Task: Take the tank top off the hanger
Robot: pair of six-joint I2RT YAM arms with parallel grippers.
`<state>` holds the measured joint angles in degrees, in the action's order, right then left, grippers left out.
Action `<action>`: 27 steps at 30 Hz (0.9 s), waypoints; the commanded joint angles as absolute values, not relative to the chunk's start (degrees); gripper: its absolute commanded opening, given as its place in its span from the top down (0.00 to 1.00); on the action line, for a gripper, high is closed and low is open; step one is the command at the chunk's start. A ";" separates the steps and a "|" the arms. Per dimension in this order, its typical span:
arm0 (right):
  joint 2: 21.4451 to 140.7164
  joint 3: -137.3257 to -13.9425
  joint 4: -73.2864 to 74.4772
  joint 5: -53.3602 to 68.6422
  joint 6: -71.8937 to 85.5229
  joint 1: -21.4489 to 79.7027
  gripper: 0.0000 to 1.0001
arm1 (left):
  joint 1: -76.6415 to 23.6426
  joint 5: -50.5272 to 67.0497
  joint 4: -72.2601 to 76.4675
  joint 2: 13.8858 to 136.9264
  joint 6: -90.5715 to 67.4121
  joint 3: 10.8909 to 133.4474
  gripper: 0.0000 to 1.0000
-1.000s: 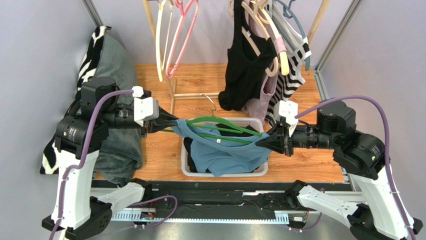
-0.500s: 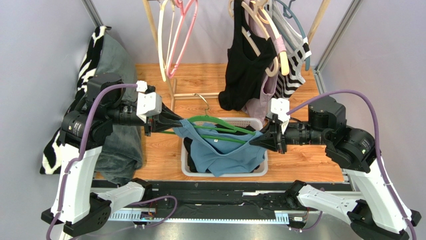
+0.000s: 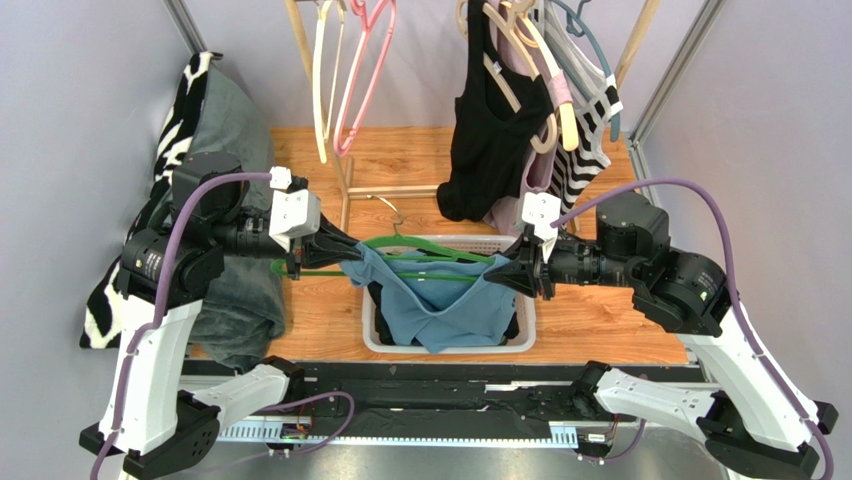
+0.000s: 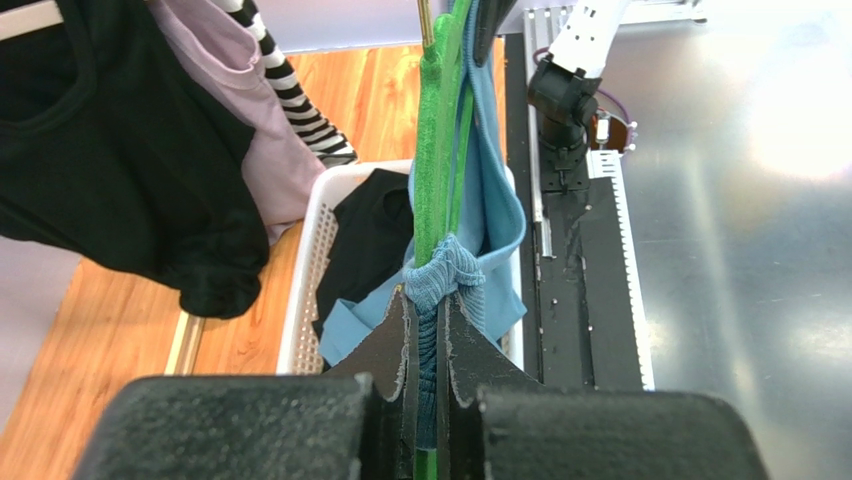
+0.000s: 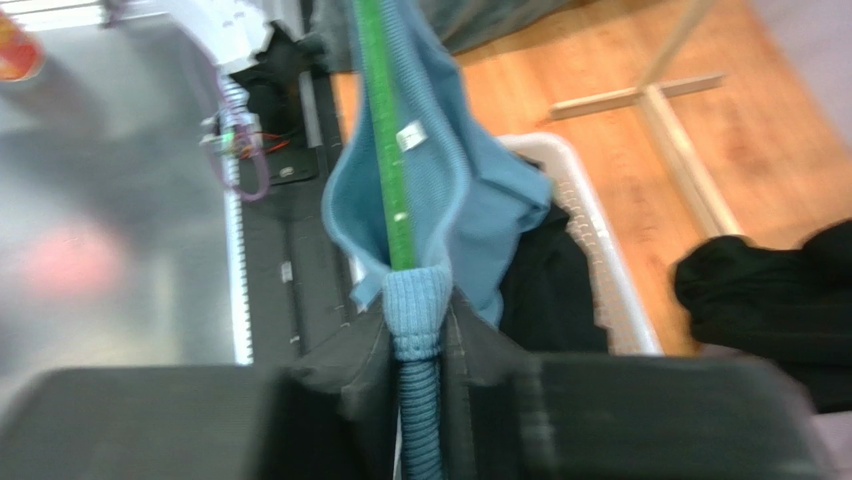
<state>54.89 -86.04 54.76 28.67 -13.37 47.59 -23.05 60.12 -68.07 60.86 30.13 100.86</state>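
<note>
A blue tank top [image 3: 440,305] hangs on a green hanger [image 3: 420,247] above a white basket [image 3: 373,336]. My left gripper [image 3: 345,252] is shut on the top's left shoulder strap [image 4: 440,285], with the green hanger arm [image 4: 436,170] between the jaws. My right gripper [image 3: 505,276] is shut on the right strap [image 5: 412,305], with the hanger arm [image 5: 382,150] running out from it. The hanger's left tip [image 3: 278,267] sticks out past the left gripper. The top's body sags into the basket.
A wooden rack at the back holds empty pink and cream hangers [image 3: 345,70] and black, lilac and striped garments [image 3: 500,130]. A pile of grey and zebra-print cloth [image 3: 225,200] lies at left. Black clothing [image 4: 370,240] lies in the basket.
Both grippers have moved toward each other with the straps. The top slackens, and the hanger's left tip now pokes out behind the left gripper.
</note>
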 commanded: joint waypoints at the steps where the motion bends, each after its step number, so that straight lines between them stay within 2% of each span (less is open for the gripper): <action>1: 51.86 -84.12 41.75 18.93 -13.53 48.43 0.71 | -24.43 61.62 -65.30 60.65 29.00 100.20 1.00; 2: 50.99 -83.42 41.31 17.50 -13.71 48.43 0.58 | -24.52 60.39 -65.30 60.47 29.00 100.11 1.00; 3: 50.19 -83.15 41.22 16.10 -13.54 48.43 0.51 | -24.43 59.95 -65.22 60.38 28.92 100.19 1.00; 5: 47.73 -82.10 41.39 12.84 -13.62 48.43 0.43 | -24.43 59.24 -65.21 60.03 28.83 100.19 1.00; 8: 44.83 -79.90 41.22 9.76 -13.19 48.43 0.39 | -24.35 58.54 -65.13 59.68 28.48 100.81 1.00; 16: 38.24 -73.92 42.27 3.43 -6.78 48.43 0.47 | -24.35 55.29 -64.86 59.15 28.30 101.51 1.00; 27: 27.95 -62.41 38.59 5.54 3.16 48.43 0.46 | -23.56 49.66 -62.40 59.50 26.37 101.25 1.00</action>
